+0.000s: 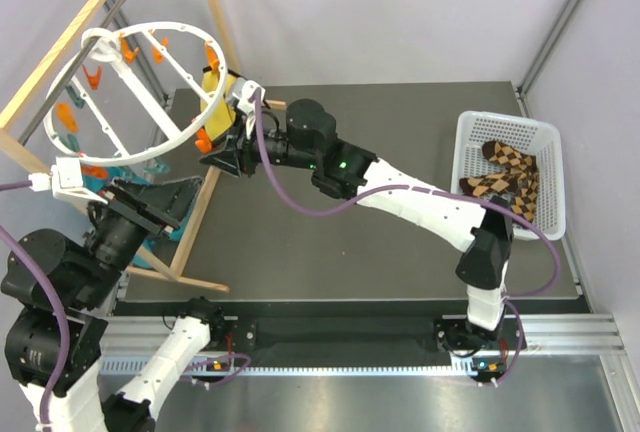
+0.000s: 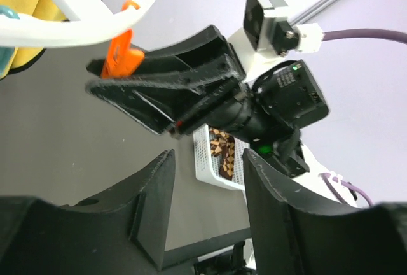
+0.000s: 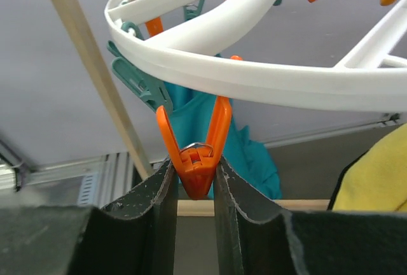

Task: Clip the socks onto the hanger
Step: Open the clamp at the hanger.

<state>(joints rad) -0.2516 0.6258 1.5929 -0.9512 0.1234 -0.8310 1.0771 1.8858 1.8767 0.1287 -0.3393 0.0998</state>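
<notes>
The socks [image 1: 510,177], a soft knit in brown-and-tan diamonds, lie crumpled in a white mesh basket [image 1: 553,202] at 3 o'clock on the dark matte surface [image 1: 350,252], well apart from the left arm.

The hanger [image 1: 185,28], a smooth white plastic ring with straight inner spokes, hangs tilted at 10 o'clock inside a frame [image 3: 95,71] of pale square-edged wood. Orange and teal pegs dangle from its rim.

The right arm stretches across the surface to the ring's 4 o'clock edge. The right pincer [image 3: 194,167] is closed on the lower end of one orange clip [image 3: 219,122], its flat, rough black fingers pressing both sides. The clip's two arms spread upward in a V to the rim, with a small wire spring at the pivot. A teal cloth [image 3: 254,154] hangs behind it, and a yellow cloth [image 3: 378,173] at 4 o'clock in the right wrist view.

The left pincer [image 2: 208,160] sits at 8 o'clock, below the ring, its curved black fingers spread apart and holding nothing.
</notes>
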